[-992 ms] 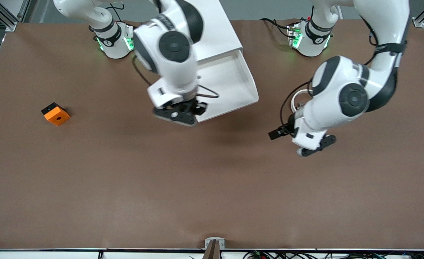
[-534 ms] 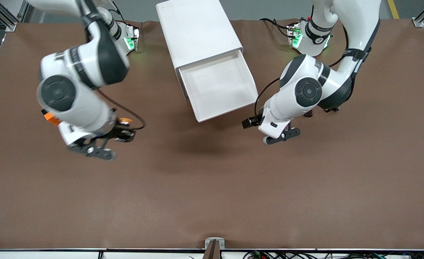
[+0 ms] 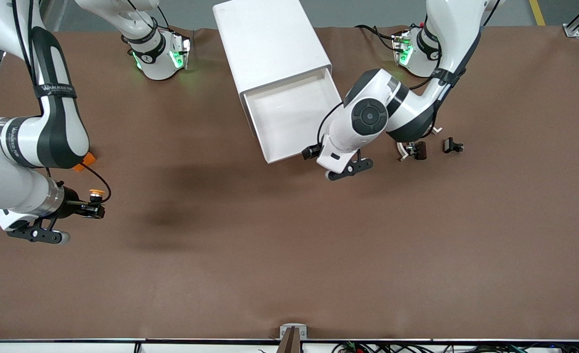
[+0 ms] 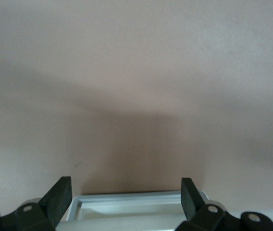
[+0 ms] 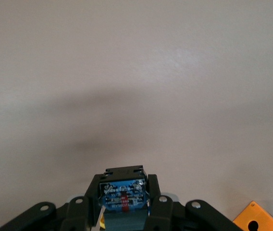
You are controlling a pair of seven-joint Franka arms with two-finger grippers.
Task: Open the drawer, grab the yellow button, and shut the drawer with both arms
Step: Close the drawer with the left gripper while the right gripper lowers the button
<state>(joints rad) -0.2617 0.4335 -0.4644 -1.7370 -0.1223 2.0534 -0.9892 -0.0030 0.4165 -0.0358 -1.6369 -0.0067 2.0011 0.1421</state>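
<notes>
My right gripper (image 3: 94, 210) is shut on the button (image 3: 95, 194), whose orange-yellow cap faces up, over the table at the right arm's end, close to the orange block (image 3: 84, 161). In the right wrist view the button's black body with a blue label (image 5: 123, 191) sits between the fingers. The white drawer (image 3: 294, 115) stands pulled open from its cabinet (image 3: 270, 39), and its inside looks bare. My left gripper (image 3: 311, 151) is open at the drawer's front edge. In the left wrist view its fingers (image 4: 59, 196) straddle the drawer's front rim (image 4: 136, 204).
The orange block is partly hidden by the right arm in the front view; its corner shows in the right wrist view (image 5: 254, 222). Small black clips (image 3: 451, 145) and a white curved piece (image 3: 403, 153) lie toward the left arm's end, beside the left arm's elbow.
The right arm swung from over the drawer to the right arm's end of the table, carrying the button. The left gripper moved in to the drawer's front edge.
</notes>
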